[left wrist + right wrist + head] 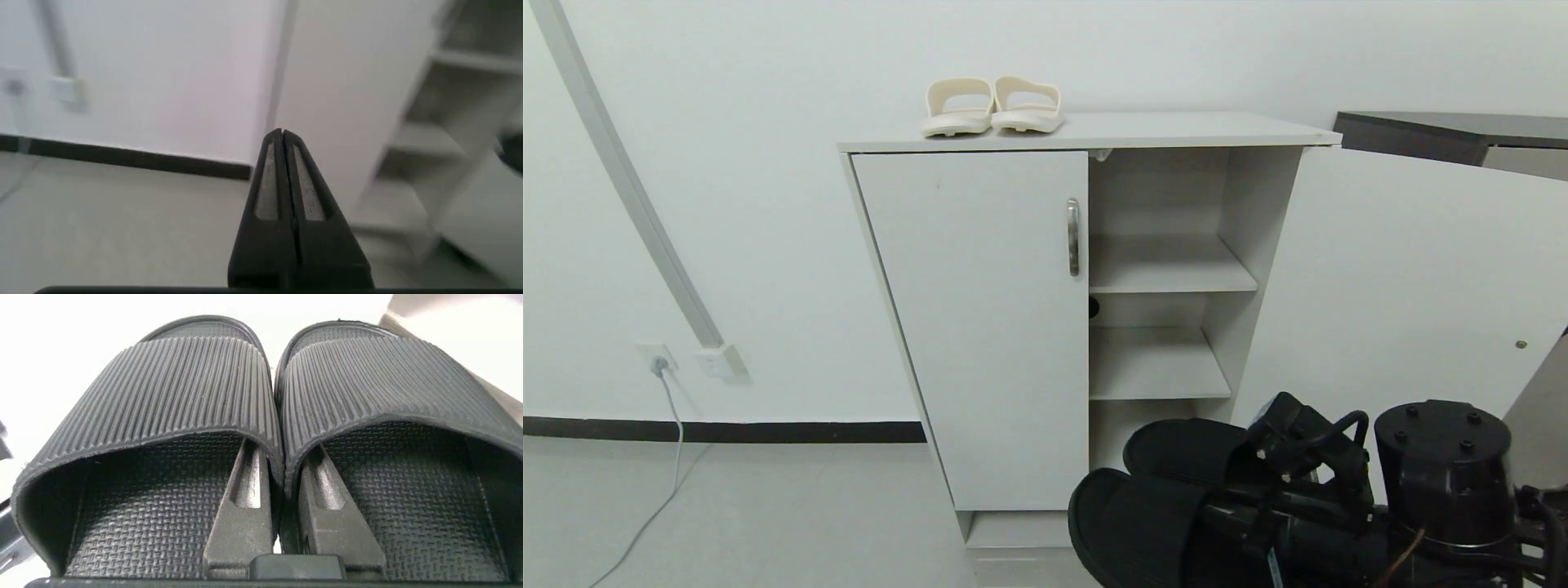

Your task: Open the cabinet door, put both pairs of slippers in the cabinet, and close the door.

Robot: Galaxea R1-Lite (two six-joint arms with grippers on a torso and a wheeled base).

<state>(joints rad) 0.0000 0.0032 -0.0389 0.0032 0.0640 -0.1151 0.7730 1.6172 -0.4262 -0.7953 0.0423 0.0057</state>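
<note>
Your right end effector point(282, 461) is clamped on the black slippers point(204, 384). One finger point(239, 514) sits inside each slipper under the ribbed straps point(384, 384), and together they pinch the two inner side walls, which touch. In the head view the pair juts from that end effector toward the robot's left. It is low down before the open right half of the cabinet point(1176, 129), about level with the bottom compartment. From there you cannot tell whether the slippers have crossed the front edge. Your left end effector point(282, 139) is clenched on nothing, its pads pressed flat together, above the floor point(106, 220) off the cabinet's left side.

The right door point(1405, 278) stands swung wide to the right. The left door point(980, 327), with its upright handle point(1073, 237), is closed. Behind the open half you see an upper shelf point(1168, 265) and a lower shelf point(1156, 363). The cream slippers point(993, 108) lie on the cabinet top, side by side and touching, above the left door and well apart from both end effectors.

The right wrist view gives you the grip itself, while the head view gives you the cabinet and the cream pair. The left wrist view adds a blurred side look at the cabinet's open half. A socket point(656, 358) with a cable point(666, 457) sits on the wall to the left.
</note>
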